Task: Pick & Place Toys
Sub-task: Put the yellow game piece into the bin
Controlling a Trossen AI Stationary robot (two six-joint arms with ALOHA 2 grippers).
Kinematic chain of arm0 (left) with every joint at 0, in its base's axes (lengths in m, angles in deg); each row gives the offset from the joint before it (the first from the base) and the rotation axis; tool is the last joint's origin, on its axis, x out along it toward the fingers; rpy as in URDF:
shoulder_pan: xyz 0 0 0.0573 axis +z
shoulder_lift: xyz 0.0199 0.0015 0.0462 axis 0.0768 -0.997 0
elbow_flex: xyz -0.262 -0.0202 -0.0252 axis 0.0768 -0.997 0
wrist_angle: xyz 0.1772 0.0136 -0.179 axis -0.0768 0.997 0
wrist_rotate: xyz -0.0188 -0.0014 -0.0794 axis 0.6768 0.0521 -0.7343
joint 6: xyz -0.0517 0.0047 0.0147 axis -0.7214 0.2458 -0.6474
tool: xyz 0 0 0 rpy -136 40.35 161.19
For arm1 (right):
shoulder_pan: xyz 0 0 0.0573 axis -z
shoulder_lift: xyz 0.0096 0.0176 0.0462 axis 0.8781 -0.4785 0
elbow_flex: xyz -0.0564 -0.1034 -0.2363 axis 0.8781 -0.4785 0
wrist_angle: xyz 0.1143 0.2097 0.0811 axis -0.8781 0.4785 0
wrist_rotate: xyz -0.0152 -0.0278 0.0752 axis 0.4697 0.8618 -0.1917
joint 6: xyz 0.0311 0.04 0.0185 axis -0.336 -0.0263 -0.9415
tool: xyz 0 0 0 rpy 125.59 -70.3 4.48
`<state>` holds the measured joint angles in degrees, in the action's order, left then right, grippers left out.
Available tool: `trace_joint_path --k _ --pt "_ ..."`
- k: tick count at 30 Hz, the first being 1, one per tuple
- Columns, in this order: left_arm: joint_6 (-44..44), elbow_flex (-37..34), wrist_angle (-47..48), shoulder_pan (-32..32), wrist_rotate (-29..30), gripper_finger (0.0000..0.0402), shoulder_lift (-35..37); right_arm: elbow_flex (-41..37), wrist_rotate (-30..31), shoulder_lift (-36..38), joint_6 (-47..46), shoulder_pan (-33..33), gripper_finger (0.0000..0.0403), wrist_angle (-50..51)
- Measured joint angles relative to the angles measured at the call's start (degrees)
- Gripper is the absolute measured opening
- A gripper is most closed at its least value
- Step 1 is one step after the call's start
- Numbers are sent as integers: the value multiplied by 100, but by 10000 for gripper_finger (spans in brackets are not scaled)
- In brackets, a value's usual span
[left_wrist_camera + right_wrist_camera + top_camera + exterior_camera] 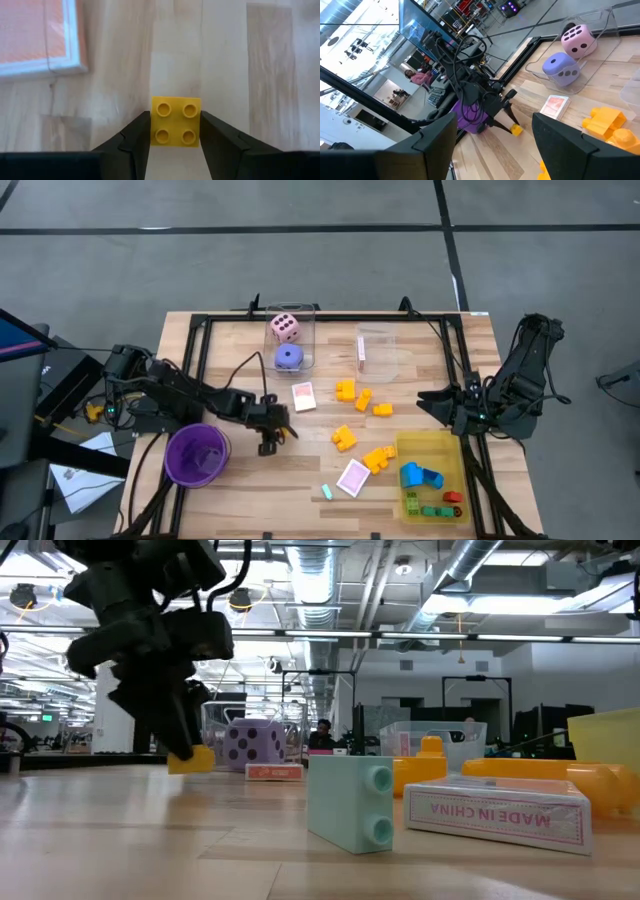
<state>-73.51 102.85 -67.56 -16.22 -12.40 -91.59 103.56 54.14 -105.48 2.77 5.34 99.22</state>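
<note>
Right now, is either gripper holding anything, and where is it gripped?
The left gripper holds a yellow block by two opposite side faces, studs exposed. The right gripper holds nothing, its fingers apart.

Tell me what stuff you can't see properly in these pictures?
- Left gripper: shut on yellow block; in the left wrist view its fingers hide the block's sides.
- Small toys in yellow tray, high view: too small to tell shapes.
- Purple cup: the high view doesn't show whether anything is inside.
- Purple die, low view: partly behind the clear box.
</note>
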Motion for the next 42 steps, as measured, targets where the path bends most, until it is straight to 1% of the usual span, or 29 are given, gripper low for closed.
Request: trace_joint_path --k 3,7,12,18,22,25,28,32,35,39,42 --pt "-68 0 -227 72 0 144 0 0 0 0 0 -2 249 -19" --pt "-418 0 -641 156 -69 143 0 0 0 2 0 -4 249 -53" --pt "-627 0 -1127 249 -483 143 0 0 0 2 0 -4 249 -50" --pt "-1155 0 -1836 367 -1160 143 17 0 59 2 3 15 249 -46" --pt "-1602 3 -2470 478 -1454 143 104 0 55 2 129 238 249 -48" --pt "-1922 84 -2910 586 -1551 143 166 -1 -45 4 352 482 249 -86" --pt "-2353 231 -3084 728 -1728 143 249 -2 -463 4 1066 745 249 -438" --pt "-2864 491 -3352 925 -2224 143 254 -4 -1035 -55 2424 1129 249 -1191" --pt "-2998 738 -3459 1013 -2387 143 262 -4 -1399 -135 3397 1434 249 -1666" --pt "-3272 1054 -3588 1158 -2865 143 260 -4 -1938 -271 4710 1772 249 -2336" --pt "-3452 1250 -3714 1240 -3092 143 260 -4 -2276 -430 5703 1985 249 -2974"
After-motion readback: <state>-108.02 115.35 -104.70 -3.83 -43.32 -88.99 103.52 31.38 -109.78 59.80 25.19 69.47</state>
